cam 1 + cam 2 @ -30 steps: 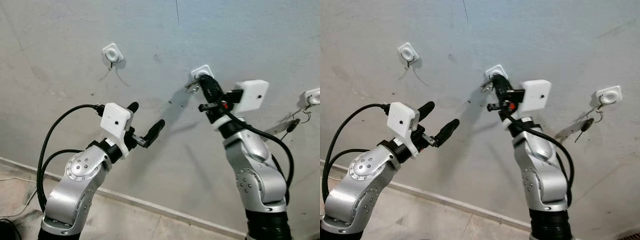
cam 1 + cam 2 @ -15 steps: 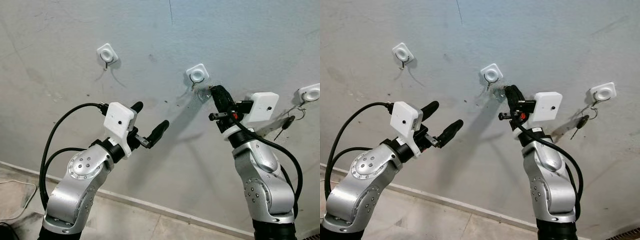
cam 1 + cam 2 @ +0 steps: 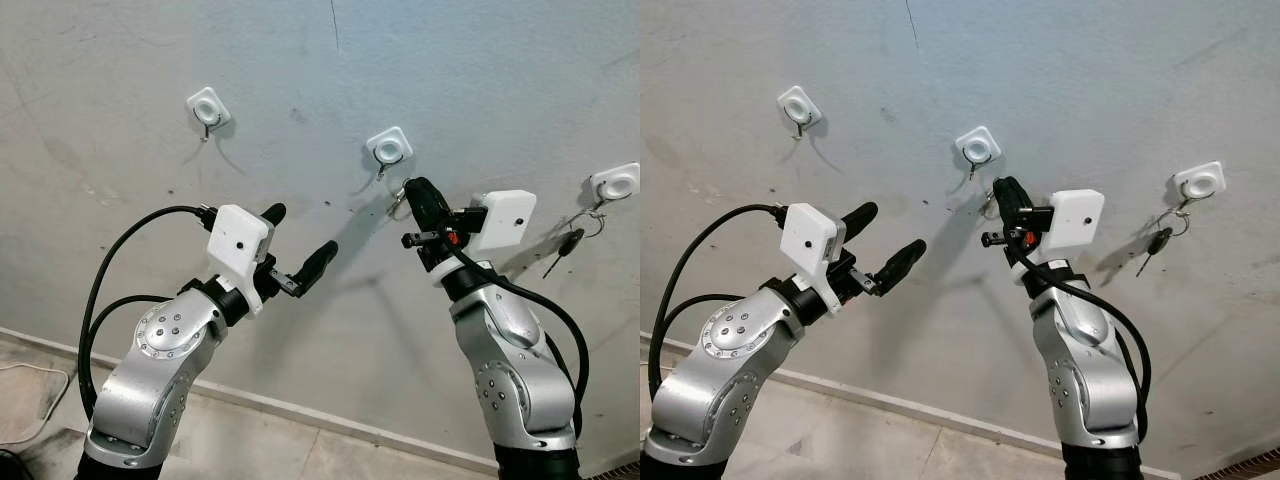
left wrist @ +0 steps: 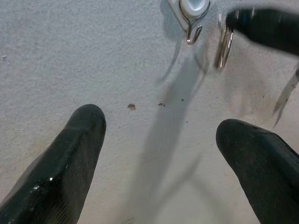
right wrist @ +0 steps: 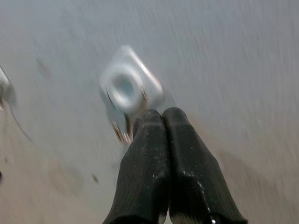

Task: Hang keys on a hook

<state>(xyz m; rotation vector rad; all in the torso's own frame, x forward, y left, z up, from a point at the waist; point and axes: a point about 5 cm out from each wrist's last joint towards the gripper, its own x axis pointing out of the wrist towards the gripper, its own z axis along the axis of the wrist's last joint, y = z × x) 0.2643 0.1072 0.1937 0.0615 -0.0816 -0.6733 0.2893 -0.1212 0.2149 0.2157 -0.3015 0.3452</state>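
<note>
The robot's right hand (image 3: pixel 415 192) is raised to the grey wall (image 3: pixel 480 80), its fingers pressed together on the ring of a set of keys (image 4: pixel 223 44), just below and beside the middle hook (image 3: pixel 388 150); the ring is not yet over the hook's wire. The left hand (image 3: pixel 293 241) hovers spread wide and empty, well clear of the wall. Another bunch of keys (image 3: pixel 570 240) already dangles from the right-hand hook (image 3: pixel 612 184); the far left hook (image 3: pixel 207 106) is bare. Light, stiff and apt to swing, the ring looks best pinched at its rim.
</note>
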